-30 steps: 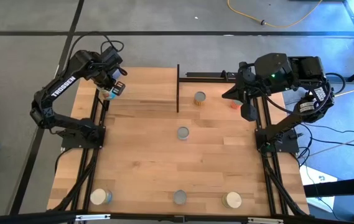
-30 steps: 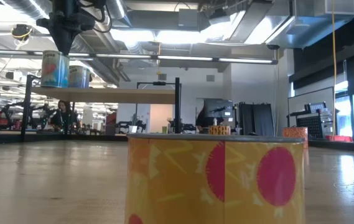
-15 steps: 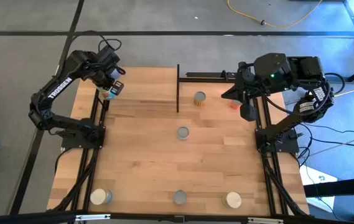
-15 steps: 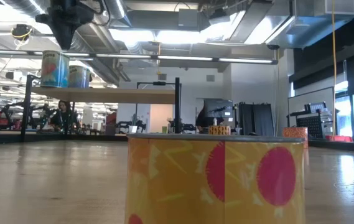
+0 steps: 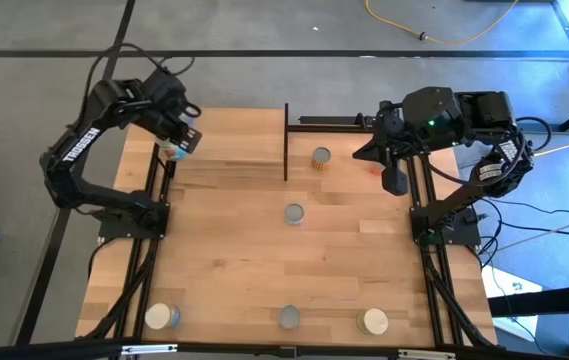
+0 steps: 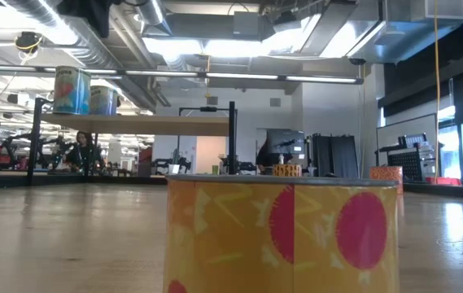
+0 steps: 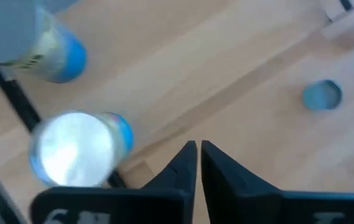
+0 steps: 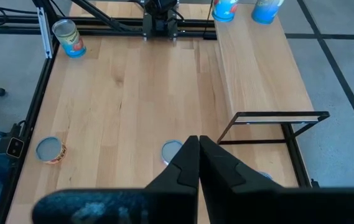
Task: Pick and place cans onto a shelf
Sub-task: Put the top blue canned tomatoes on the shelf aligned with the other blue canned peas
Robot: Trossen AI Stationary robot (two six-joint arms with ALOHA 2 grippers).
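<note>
The shelf [image 5: 229, 145] is a raised light-wood board at the table's far left, with a black post [image 5: 286, 140] at its right end. Two blue-labelled cans [image 6: 72, 89] [image 6: 103, 100] stand on its left end; both show in the left wrist view [image 7: 80, 155] [image 7: 33, 37]. My left gripper [image 7: 198, 155] is shut and empty, high above these cans [image 5: 176, 135]. My right gripper [image 8: 198, 146] is shut and empty at the far right [image 5: 396, 180], beside a red can [image 5: 376, 167]. Other cans stand on the tabletop [image 5: 321, 157] [image 5: 293, 213].
Three more cans stand along the near edge [image 5: 161, 317] [image 5: 289, 317] [image 5: 372, 321]; the middle one, yellow and orange, fills the low view [image 6: 284, 236]. Black frame rails run along both table sides [image 5: 154, 230] [image 5: 426, 240]. A person sits far behind the table [image 6: 80, 150].
My left gripper has risen straight up from just above the blue can on the shelf, nearly out of the low view's top, and drawn a little to the right. The can stays standing on the shelf.
</note>
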